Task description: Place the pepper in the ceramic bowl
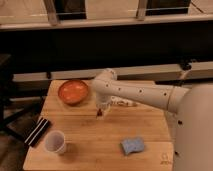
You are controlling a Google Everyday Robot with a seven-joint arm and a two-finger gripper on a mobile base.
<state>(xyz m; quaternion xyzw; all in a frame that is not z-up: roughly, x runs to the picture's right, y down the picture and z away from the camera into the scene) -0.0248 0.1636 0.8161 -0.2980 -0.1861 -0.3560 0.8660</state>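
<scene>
The orange ceramic bowl (73,91) sits at the back left of the wooden table (90,145). My gripper (99,112) points down just to the right of the bowl and in front of it, a little above the tabletop. It is shut on the small dark-red pepper (97,115), whose tip shows below the fingers. The white arm reaches in from the right across the table.
A white tube with a label (126,103) lies behind the arm. A white paper cup (55,142) stands at the front left, with a dark striped flat object (38,131) beside it at the left edge. A blue sponge (132,145) lies at the front right.
</scene>
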